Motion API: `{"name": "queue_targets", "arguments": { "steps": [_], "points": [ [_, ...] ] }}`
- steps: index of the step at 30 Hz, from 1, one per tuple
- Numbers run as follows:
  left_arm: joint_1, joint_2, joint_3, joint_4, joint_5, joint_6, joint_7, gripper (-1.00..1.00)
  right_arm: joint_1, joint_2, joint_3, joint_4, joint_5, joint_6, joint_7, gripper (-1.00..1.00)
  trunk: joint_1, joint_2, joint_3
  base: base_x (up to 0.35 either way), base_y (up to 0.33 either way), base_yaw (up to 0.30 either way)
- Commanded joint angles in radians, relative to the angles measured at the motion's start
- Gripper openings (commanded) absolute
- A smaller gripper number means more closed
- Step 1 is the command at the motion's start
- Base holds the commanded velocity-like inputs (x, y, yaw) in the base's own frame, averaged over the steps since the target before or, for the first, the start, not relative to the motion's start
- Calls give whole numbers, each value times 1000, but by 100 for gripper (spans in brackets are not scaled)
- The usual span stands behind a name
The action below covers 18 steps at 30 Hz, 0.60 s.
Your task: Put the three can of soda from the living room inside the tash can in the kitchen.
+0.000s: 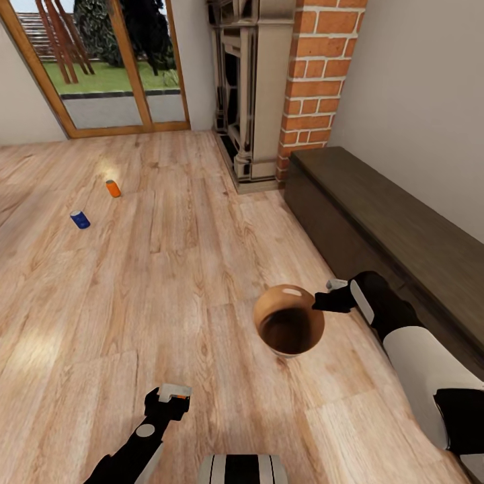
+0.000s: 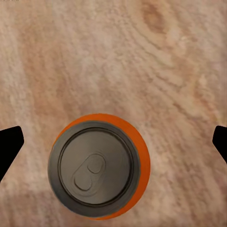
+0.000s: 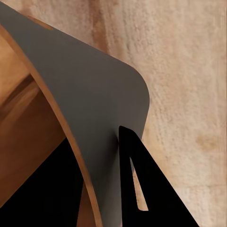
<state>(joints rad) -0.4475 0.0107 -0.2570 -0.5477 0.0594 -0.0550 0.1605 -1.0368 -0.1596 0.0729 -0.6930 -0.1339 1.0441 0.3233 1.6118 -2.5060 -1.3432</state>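
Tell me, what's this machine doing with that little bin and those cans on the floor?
The robot's right hand grips the rim of the tan bin, holding it above the wood floor. Its left hand hangs open directly over an upright orange can, not yet gripping it. Farther off, another orange can and a blue can sit on the floor near the glass doors.

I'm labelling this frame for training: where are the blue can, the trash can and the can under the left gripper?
blue can (image 1: 80, 219), head view, its side.
trash can (image 1: 269, 306), head view, outer wall near the rim.
orange can (image 2: 97, 165), left wrist view, its silvery top.
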Motion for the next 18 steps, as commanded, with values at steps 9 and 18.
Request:
{"name": "queue_targets", "arguments": {
  "steps": [9,18],
  "points": [
    [0,0,1,0,0,0,1,100,0,8,-1,0,-24,3,1,-100,0,0,0,0,0,0],
    [0,0,3,0,0,1,0,100,-1,12,25,-2,-24,3,2,-100,0,0,0,0,0,0]
  ]
}}
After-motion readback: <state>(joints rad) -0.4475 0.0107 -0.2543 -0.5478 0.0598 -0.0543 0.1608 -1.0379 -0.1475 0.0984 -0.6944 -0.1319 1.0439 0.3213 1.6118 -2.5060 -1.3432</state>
